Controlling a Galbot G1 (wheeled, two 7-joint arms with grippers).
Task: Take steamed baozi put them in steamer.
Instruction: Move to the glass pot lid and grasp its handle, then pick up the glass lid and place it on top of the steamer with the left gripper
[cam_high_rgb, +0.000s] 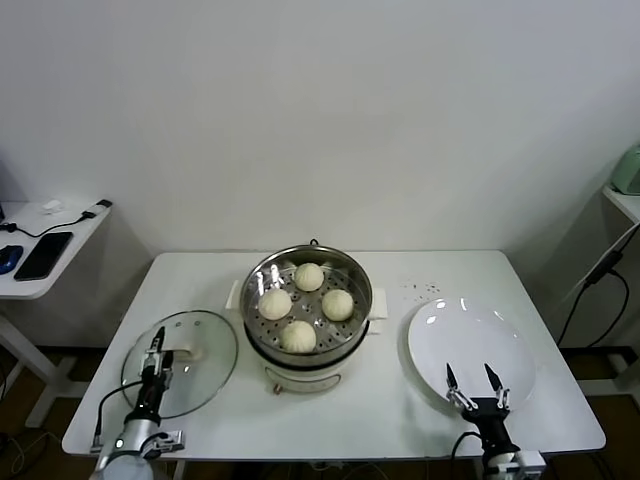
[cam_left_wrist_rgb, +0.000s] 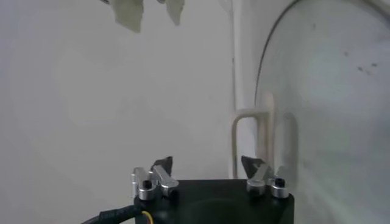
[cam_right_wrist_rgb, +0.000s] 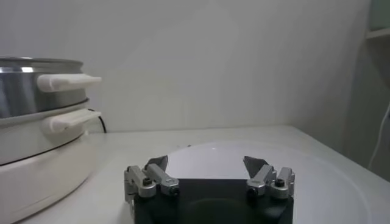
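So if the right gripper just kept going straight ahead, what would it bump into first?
Probably nothing soon. The right gripper, jaws open, points across the empty white plate toward the table's far edge and the wall. The steamer sits off to its side, though depth is hard to judge.

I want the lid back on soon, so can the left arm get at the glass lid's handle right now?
Probably yes. The left claw is open and sits right over the glass lid, near its cream handle, and nothing lies between them. The right claw waits over the plate.
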